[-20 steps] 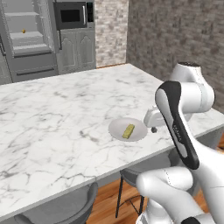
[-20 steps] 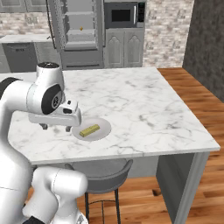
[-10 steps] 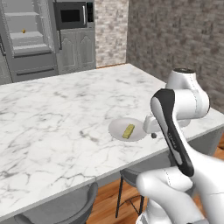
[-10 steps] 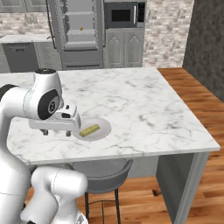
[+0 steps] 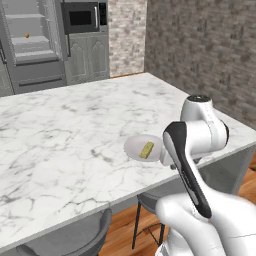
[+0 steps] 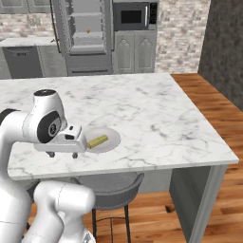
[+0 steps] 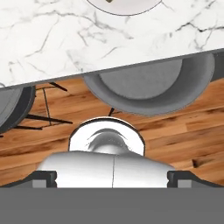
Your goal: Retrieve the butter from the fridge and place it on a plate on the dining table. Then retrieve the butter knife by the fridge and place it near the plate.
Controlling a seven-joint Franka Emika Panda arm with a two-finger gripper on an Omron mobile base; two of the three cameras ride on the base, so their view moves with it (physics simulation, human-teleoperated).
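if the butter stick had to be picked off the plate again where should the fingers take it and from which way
Across the middle of the butter, fingers on its two long sides, coming straight down from above. It lies flat on the shallow plate, so the sides are free and nothing stands over it.

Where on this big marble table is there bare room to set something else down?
Nearly everywhere: the dining table is bare from the plate to the far edge toward the fridge and to both ends. The one busy spot is the near edge, where the butter sits on the plate beside the open gripper.
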